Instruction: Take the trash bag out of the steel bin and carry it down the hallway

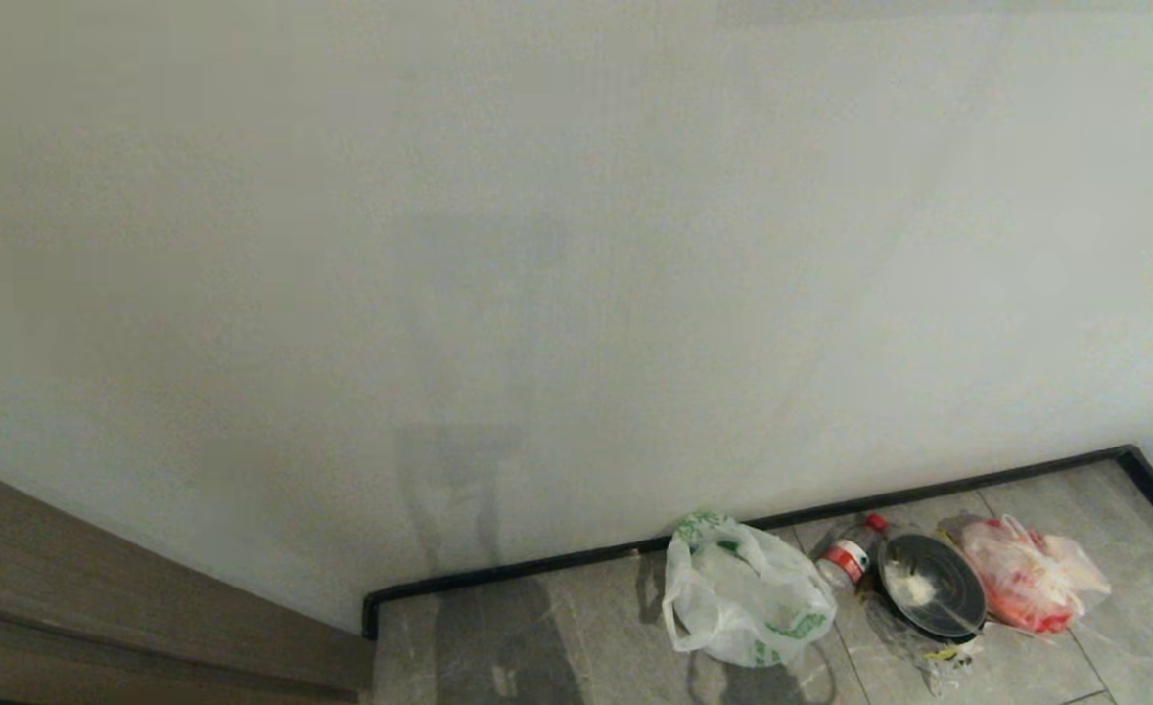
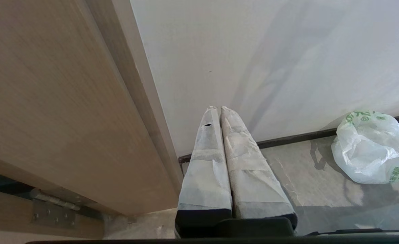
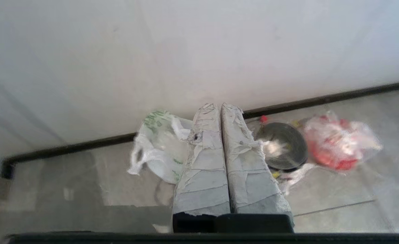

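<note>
White wall filled most of the head view, meeting grey marbled floor tiles at a black baseboard; brown wood door frame at lower left. The trash bag, thin crinkly translucent white plastic with green print, sat slumped on the floor against the baseboard, out of any bin. Just beside it lay a clear bottle with red cap and label, touching a round black dish with a white smear inside, then a clear bag of red contents. No arm showed in the head view.

Left wrist view alone showed the door's metal hinge and the left gripper, tape-wrapped fingers pressed together, empty, near the door frame, the trash bag off to one side. Right wrist view showed the right gripper, frayed tape on its fingers, also closed on nothing, held above the floor in front of the trash bag and dish.
</note>
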Robot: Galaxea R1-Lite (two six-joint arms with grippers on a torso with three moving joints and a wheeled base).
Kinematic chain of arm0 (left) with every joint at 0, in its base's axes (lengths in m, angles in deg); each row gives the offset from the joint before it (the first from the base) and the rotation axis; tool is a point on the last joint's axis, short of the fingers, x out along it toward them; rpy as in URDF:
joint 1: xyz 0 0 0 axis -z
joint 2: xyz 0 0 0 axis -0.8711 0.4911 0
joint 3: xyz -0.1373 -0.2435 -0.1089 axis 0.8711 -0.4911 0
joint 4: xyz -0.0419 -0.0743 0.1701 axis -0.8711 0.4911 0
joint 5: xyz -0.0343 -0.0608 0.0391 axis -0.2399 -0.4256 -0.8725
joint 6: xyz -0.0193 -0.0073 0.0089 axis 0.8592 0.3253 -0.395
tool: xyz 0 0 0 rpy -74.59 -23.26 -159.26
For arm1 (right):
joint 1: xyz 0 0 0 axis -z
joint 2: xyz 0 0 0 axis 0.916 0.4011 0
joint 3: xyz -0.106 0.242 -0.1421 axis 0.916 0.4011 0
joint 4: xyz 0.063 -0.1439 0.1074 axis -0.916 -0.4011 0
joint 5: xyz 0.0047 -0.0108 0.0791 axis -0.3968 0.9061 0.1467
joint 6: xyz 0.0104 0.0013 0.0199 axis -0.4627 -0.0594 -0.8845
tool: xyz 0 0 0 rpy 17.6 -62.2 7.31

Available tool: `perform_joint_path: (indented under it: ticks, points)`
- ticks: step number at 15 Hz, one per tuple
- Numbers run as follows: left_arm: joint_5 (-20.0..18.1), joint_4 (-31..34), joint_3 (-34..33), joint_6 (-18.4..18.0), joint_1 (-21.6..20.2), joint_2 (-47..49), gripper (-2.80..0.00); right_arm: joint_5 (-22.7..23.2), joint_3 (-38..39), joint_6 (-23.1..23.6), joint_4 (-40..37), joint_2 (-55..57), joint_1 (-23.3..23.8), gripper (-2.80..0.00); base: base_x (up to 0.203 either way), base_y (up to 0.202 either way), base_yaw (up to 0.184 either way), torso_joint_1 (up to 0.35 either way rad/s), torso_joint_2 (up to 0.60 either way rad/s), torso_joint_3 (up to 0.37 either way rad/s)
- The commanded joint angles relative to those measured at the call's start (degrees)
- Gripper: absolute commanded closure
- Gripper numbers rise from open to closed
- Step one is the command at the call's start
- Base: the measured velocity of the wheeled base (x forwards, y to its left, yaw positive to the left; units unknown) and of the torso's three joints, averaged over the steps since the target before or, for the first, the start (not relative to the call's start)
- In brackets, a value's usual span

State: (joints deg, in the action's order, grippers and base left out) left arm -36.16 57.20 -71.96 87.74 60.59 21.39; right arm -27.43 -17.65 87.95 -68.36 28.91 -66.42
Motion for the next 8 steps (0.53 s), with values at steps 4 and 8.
perform_joint_path:
  ticks: [4,8]
  points:
    - [0.0,0.0,0.0,0.0,0.0,0.0,0.00,0.2,0.3,0.8,-1.8,-0.8,0.0,0.00,0.000,0.000,0.000,0.000,0.00,0.000]
    - [0.0,0.0,0.0,-0.1,0.0,0.0,0.00,0.2,0.3,0.9,-1.8,-0.7,0.0,0.00,0.000,0.000,0.000,0.000,0.00,0.000]
